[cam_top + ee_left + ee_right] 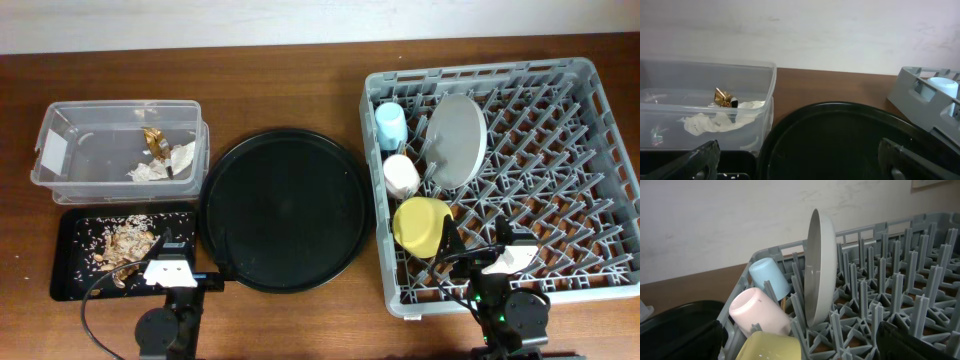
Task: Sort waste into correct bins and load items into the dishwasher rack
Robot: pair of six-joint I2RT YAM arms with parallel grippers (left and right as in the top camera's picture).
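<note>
The clear box (120,150) holds the gold wrapper (153,140) and white tissue (165,165); both also show in the left wrist view, wrapper (724,98) and tissue (715,121). The flat black tray (70,280) holds brown food scraps (128,243). The grey rack (560,200) holds the blue cup (391,125), pink cup (402,176), yellow bowl (422,224) and the upright grey-green plate (457,140). A thin wooden stick (783,302) shows between the cups. My left gripper (168,255) is open and empty by the flat tray. My right gripper (512,245) is open and empty over the rack's front.
The large round black tray (285,208) lies between the bins and the rack, and fills the lower left wrist view (840,140). A pale wall runs along the table's far edge. The rack's right half is bare pegs.
</note>
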